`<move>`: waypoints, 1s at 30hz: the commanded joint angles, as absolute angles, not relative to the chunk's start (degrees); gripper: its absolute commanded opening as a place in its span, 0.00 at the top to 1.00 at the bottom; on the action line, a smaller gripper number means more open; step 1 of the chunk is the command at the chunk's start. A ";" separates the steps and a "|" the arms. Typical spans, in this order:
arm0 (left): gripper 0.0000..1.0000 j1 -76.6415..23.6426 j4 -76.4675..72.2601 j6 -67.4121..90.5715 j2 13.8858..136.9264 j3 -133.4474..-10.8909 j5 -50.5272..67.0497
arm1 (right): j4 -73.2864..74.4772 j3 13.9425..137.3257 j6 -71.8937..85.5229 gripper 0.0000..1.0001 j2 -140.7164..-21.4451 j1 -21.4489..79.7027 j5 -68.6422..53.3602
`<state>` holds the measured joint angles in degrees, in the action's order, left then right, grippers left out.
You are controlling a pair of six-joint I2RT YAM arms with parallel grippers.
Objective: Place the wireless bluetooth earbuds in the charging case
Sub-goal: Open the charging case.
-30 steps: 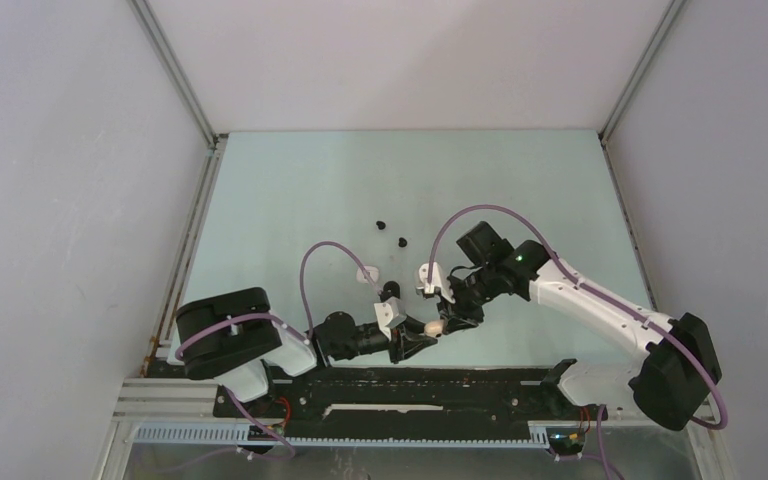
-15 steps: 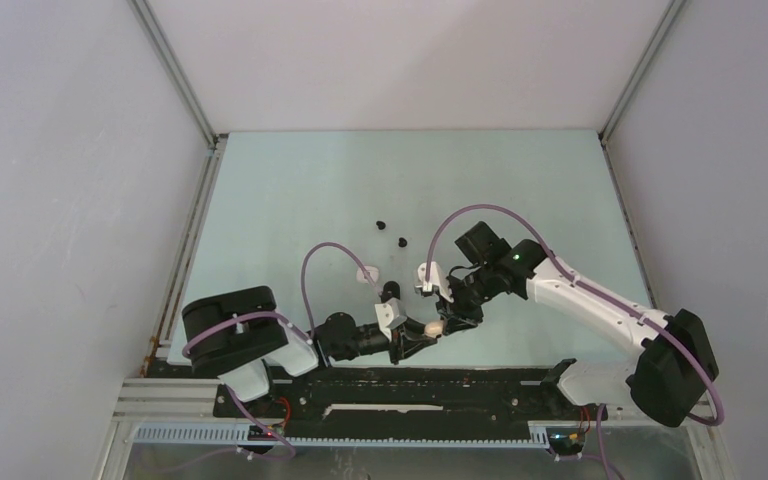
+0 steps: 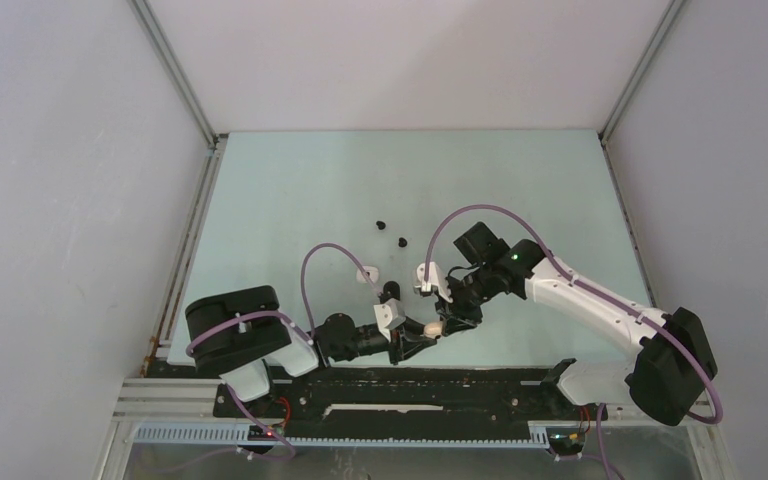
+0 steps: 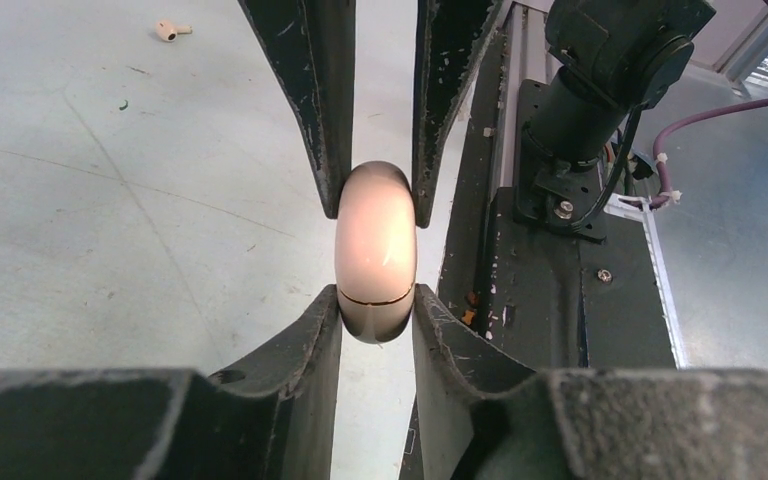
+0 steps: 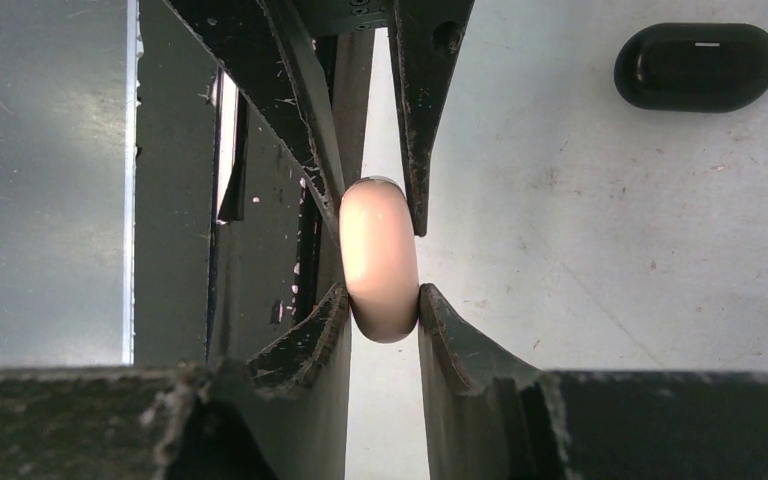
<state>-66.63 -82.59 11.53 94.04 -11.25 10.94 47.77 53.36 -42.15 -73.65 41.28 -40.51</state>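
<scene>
A cream, pebble-shaped charging case [image 3: 434, 327] hangs just above the table near its front edge, its lid seam closed. My left gripper [image 4: 376, 300] is shut on one end of the case [image 4: 375, 250]. My right gripper [image 5: 380, 300] is shut on the other end of it [image 5: 380, 258]. In the top view the left gripper [image 3: 420, 338] comes in from the left and the right gripper [image 3: 447, 320] from the upper right. Two black earbuds [image 3: 381, 224] [image 3: 401, 241] lie farther back. A white earbud [image 4: 167, 30] lies on the table beyond the left gripper.
A black case [image 5: 697, 66] lies closed on the table beside the right gripper. A small white piece [image 3: 367, 272] rests behind the left wrist. The black base rail [image 3: 410, 385] runs along the near edge, right below the held case.
The left arm has shifted very slightly. The cream case stays pinched between both grippers in the same spot.
</scene>
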 commanded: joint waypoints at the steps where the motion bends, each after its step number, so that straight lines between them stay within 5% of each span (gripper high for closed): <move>1: 0.66 -67.41 -90.35 10.94 93.74 -11.64 12.63 | 44.25 55.11 -41.66 0.89 -73.75 41.07 -40.84; 8: 0.64 -67.50 -91.15 11.56 94.50 -11.95 12.79 | 44.41 55.11 -41.66 0.90 -73.52 40.78 -41.22; 13: 0.84 -67.50 -91.17 11.56 94.73 -12.06 13.29 | 44.34 55.11 -41.67 0.89 -73.64 40.69 -41.32; 19: 0.98 -67.65 -91.14 10.89 94.92 -12.17 14.41 | 43.67 55.11 -40.52 0.80 -73.92 40.55 -41.00; 30: 1.00 -68.38 -91.14 9.84 94.62 -12.03 14.24 | 43.04 56.84 -36.41 0.61 -72.91 35.09 -45.84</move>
<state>-66.76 -85.43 11.49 94.89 -11.27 10.70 47.37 53.36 -37.85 -73.63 38.17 -43.35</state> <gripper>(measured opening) 0.240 0.384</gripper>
